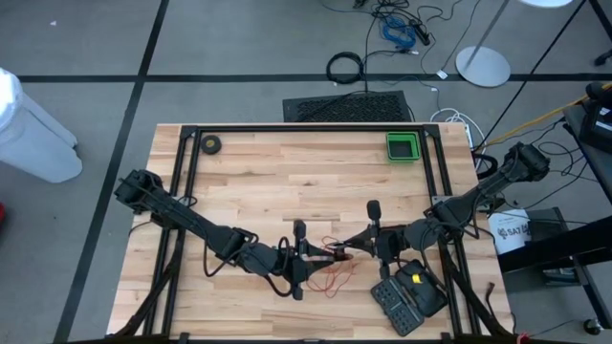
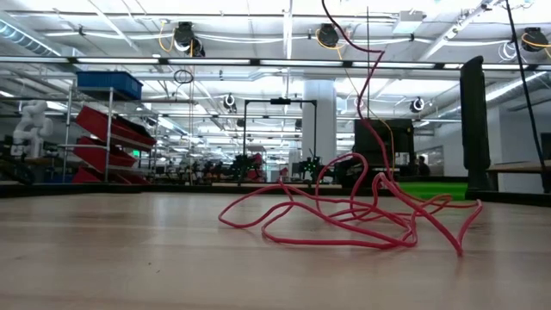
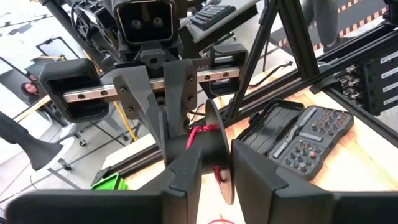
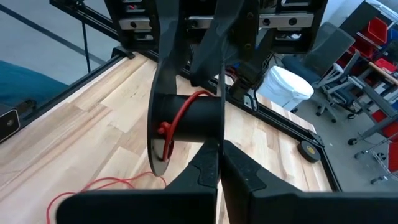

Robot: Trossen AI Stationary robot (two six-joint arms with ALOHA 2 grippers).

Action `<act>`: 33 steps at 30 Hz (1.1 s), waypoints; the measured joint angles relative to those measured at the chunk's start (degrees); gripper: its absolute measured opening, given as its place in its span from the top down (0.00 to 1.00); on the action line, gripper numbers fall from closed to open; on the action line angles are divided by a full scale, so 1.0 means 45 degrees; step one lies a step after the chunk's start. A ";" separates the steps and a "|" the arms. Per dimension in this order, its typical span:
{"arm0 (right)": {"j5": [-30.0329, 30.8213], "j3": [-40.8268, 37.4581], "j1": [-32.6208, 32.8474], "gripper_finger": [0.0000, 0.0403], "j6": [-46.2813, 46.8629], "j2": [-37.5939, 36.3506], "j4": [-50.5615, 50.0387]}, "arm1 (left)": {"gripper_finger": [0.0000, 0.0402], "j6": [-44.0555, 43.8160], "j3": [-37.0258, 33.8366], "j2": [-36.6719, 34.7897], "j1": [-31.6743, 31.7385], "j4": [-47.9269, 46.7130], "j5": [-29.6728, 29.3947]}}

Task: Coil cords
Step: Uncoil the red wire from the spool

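Writing: none readable | reel | red cord loose on table

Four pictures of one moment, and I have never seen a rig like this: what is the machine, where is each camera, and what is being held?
The machine is a pair of dark robot arms working at a wooden table.

The high view looks straight down on both arms. The low view looks level across the tabletop. Each wrist view looks out from one arm, past its own two fingers.

On the table lie a loose tangle of thin red cord, an open black tool case, a small green bin and a little black roll.

The arms meet high over the table around a small black reel with some cord wound on it. The right gripper is shut on the reel's rim. The left gripper has its fingers apart on either side of the reel.
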 joint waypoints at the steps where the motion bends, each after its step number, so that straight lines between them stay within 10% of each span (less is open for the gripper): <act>1: 0.0085 0.0000 0.0001 1.00 0.0000 0.0000 -0.0017 | 0.75 0.0013 0.0000 0.0002 -0.0039 -0.0039 -0.0069; 13: 0.0682 0.0000 0.0010 1.00 0.0315 -0.0131 -0.0525 | 0.73 0.0946 0.0113 -0.0436 -0.1039 -0.0492 -0.2943; 33: 0.1445 0.0000 0.1069 1.00 -0.0806 -0.0477 -0.0261 | 0.73 -0.3019 0.0117 -0.0826 -0.0233 -0.2838 -0.1302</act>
